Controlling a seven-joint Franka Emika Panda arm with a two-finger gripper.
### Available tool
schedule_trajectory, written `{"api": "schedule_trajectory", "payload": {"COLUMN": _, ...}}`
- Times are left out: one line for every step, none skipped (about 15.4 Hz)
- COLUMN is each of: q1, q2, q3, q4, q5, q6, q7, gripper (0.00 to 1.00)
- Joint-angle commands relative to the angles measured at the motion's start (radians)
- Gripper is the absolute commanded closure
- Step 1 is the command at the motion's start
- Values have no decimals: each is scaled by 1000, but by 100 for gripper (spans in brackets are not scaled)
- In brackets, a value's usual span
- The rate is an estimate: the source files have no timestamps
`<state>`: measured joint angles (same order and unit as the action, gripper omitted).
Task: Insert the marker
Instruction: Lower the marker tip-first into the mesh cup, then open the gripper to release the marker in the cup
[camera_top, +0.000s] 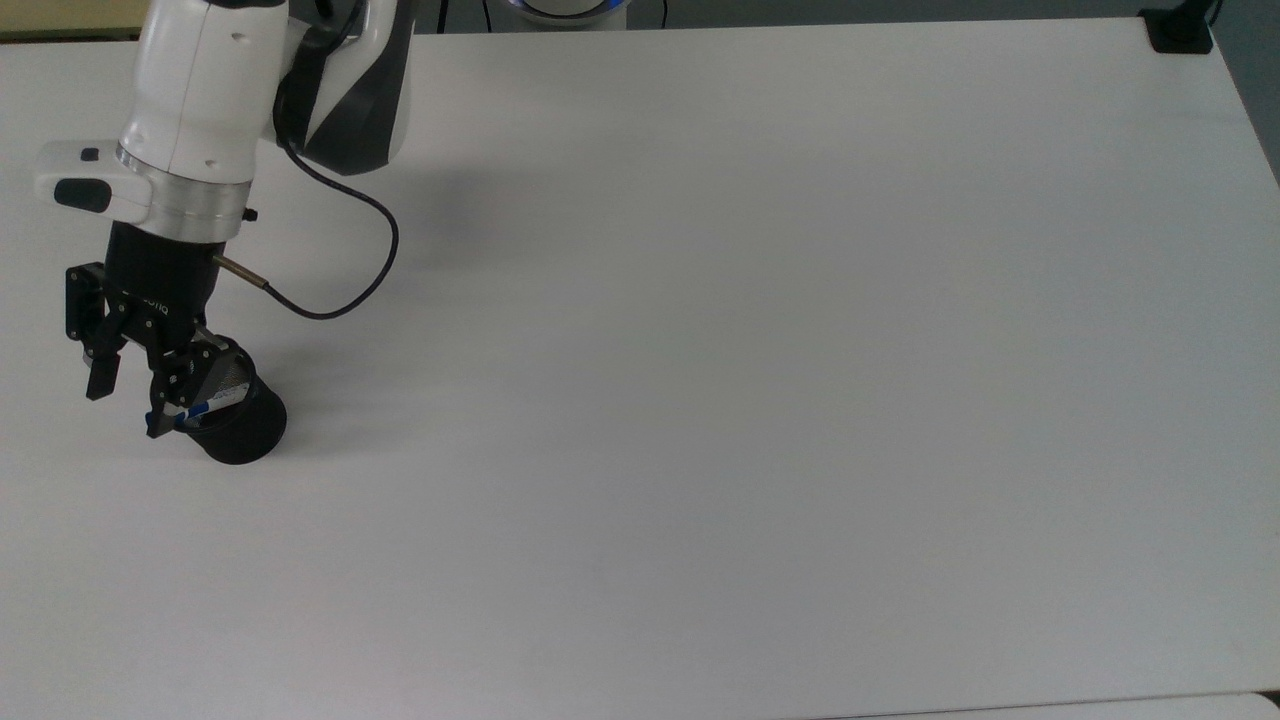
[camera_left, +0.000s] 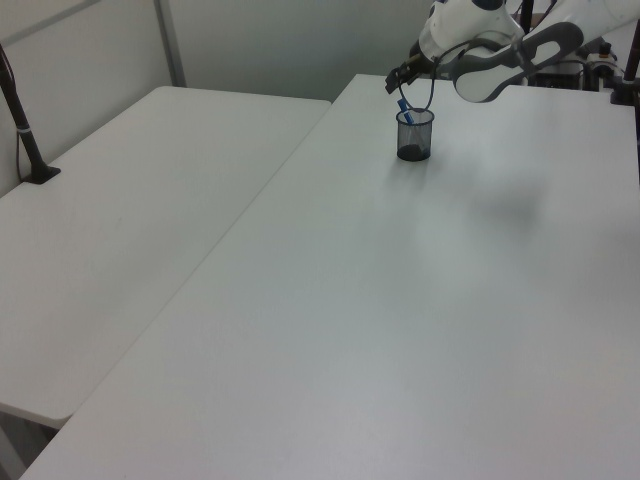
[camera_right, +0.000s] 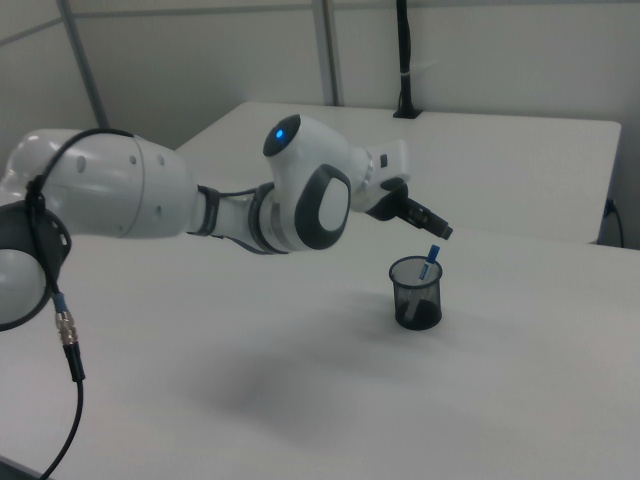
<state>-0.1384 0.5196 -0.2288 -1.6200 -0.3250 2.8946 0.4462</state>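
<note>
The right view shows the slim white marker with the blue cap (camera_right: 431, 261) standing tilted inside the black mesh cup (camera_right: 416, 293), blue end poking above the rim; the top view half hides it behind the tool (camera_top: 128, 398). That black two-finger tool hangs spread wide, gripping nothing, just above the cup near the white surface's (camera_top: 700, 350) edge on the top view's left.
</note>
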Motion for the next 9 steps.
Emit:
{"api": "schedule_trajectory", "payload": {"q1": 46, "q2": -160, "q3": 20, "q4": -121, "q5": 7, "q6": -161, "q7": 26, "gripper": 37}}
{"api": "schedule_trajectory", "payload": {"q1": 54, "q2": -188, "q3": 37, "q4": -132, "q5": 20, "q6": -217, "q7": 25, "gripper": 37}}
{"api": "schedule_trajectory", "payload": {"q1": 57, "q2": -216, "q3": 54, "q4": -141, "q5": 33, "q6": -277, "q7": 23, "gripper": 37}}
{"api": "schedule_trajectory", "payload": {"q1": 59, "q2": -240, "q3": 74, "q4": -147, "q5": 50, "q6": -335, "q7": 17, "gripper": 36}}
{"api": "schedule_trajectory", "payload": {"q1": 59, "q2": -262, "q3": 95, "q4": -152, "q5": 66, "q6": -403, "q7": 0, "gripper": 34}}
{"api": "schedule_trajectory", "payload": {"q1": 59, "q2": -277, "q3": 120, "q4": -152, "q5": 90, "q6": -482, "q7": -29, "gripper": 31}}
{"api": "schedule_trajectory", "payload": {"q1": 59, "q2": -295, "q3": 143, "q4": -149, "q5": 125, "q6": -559, "q7": -65, "gripper": 27}}
{"api": "schedule_trajectory", "payload": {"q1": 59, "q2": -314, "q3": 158, "q4": -146, "q5": 165, "q6": -630, "q7": -111, "gripper": 24}}
{"api": "schedule_trajectory", "payload": {"q1": 60, "q2": -331, "q3": 169, "q4": -141, "q5": 203, "q6": -690, "q7": -153, "gripper": 20}}
